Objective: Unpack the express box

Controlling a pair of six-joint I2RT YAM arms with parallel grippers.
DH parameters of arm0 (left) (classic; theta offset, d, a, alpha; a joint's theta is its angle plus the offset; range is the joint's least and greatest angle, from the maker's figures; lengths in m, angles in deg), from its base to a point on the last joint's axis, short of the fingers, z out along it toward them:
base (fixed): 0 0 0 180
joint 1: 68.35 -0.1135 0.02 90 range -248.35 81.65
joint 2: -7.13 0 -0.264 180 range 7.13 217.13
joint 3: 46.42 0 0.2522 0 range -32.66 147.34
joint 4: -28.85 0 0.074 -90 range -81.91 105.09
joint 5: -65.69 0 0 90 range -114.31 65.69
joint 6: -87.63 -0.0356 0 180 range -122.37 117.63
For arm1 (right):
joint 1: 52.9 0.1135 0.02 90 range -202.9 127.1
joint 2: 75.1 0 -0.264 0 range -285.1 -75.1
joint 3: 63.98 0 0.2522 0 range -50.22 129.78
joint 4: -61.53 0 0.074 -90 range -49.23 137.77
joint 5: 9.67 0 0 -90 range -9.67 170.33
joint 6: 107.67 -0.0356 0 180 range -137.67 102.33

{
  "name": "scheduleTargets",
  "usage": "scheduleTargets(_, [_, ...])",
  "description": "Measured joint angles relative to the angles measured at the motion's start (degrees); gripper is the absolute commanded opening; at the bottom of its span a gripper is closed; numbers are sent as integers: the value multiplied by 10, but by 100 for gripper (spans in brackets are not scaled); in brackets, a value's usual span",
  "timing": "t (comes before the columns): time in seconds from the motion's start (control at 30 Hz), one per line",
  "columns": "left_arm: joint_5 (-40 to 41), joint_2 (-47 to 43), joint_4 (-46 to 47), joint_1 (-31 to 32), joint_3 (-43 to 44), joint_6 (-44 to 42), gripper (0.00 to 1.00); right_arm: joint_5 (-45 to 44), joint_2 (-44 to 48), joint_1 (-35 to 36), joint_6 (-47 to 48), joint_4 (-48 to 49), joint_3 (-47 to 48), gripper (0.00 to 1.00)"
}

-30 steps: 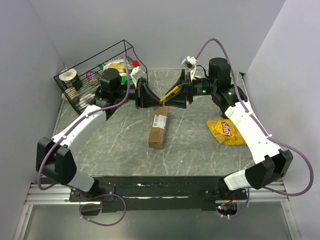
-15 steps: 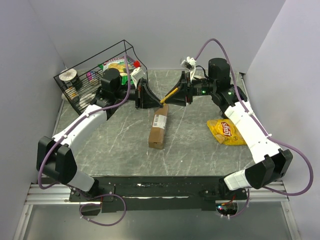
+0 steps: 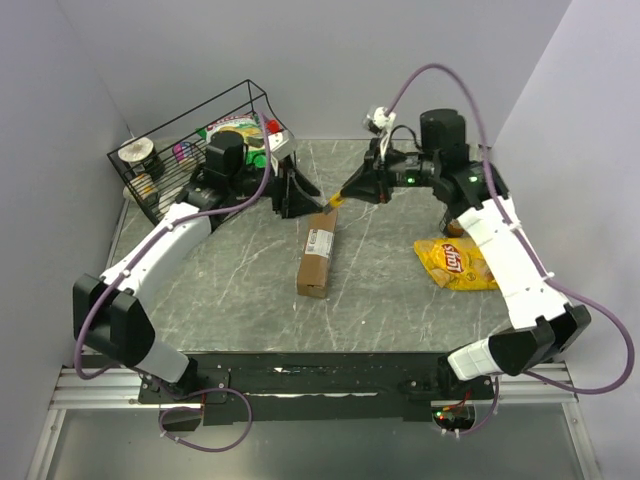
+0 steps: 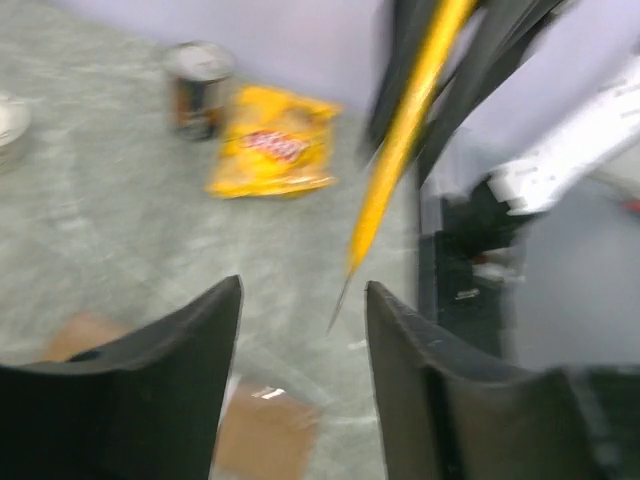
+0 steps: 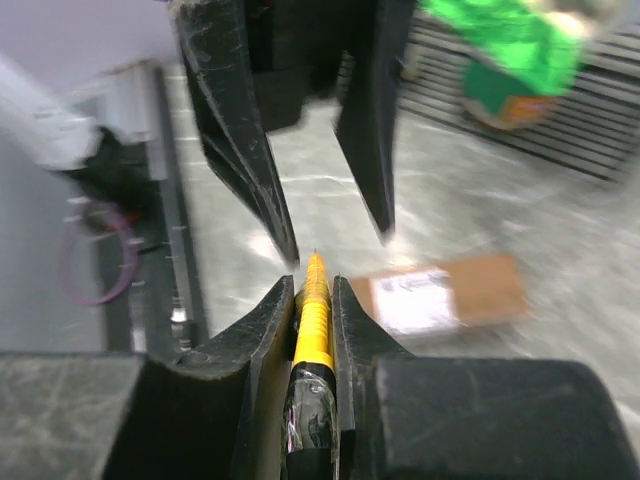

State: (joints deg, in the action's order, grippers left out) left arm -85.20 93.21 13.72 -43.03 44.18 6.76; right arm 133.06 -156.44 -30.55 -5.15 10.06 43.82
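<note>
The express box (image 3: 318,250), a long brown carton with a white label, lies flat mid-table; it also shows blurred in the wrist views (image 4: 265,435) (image 5: 440,290). My right gripper (image 5: 313,285) is shut on a yellow cutter tool (image 5: 313,315), whose tip points at the left gripper. From above, the right gripper (image 3: 352,189) hangs just over the box's far end, with the yellow tool (image 3: 336,199) sticking out. My left gripper (image 4: 303,292) is open, with nothing between its fingers, and the tool's thin tip (image 4: 400,150) is just ahead of it. Seen from above, the left gripper (image 3: 305,200) faces the right one.
A black wire basket (image 3: 190,150) with packets and a can stands at the back left. A yellow chip bag (image 3: 455,262) lies at the right, under the right arm. Beside the bag (image 4: 272,150) stands a dark can (image 4: 198,85).
The left gripper has opened and let go of the yellow tool. The right gripper has shut on it, and the right arm has moved a little.
</note>
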Motion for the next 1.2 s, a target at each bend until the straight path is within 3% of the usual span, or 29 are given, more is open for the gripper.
scheduleTargets(0.17, [93,-54,-127,-31,-21,-162,61,-106,10,-18,39,-79,69,0])
scheduleTargets(0.37, [168,-156,-223,-33,-201,-331,54,-201,47,-40,33,-87,-35,0])
scheduleTargets(0.53, [210,-142,-263,-10,-297,-409,48,-231,40,-70,28,-108,-61,0])
scheduleTargets(0.63, [218,-132,-256,8,-317,-429,50,-248,42,-97,7,-103,-63,0])
scheduleTargets(0.93, [224,-19,-173,72,-307,-433,51,-377,98,-105,-42,-72,-139,0])
scheduleTargets(1.2, [221,151,-172,151,-135,-440,54,-457,122,-105,-39,-51,-153,0])
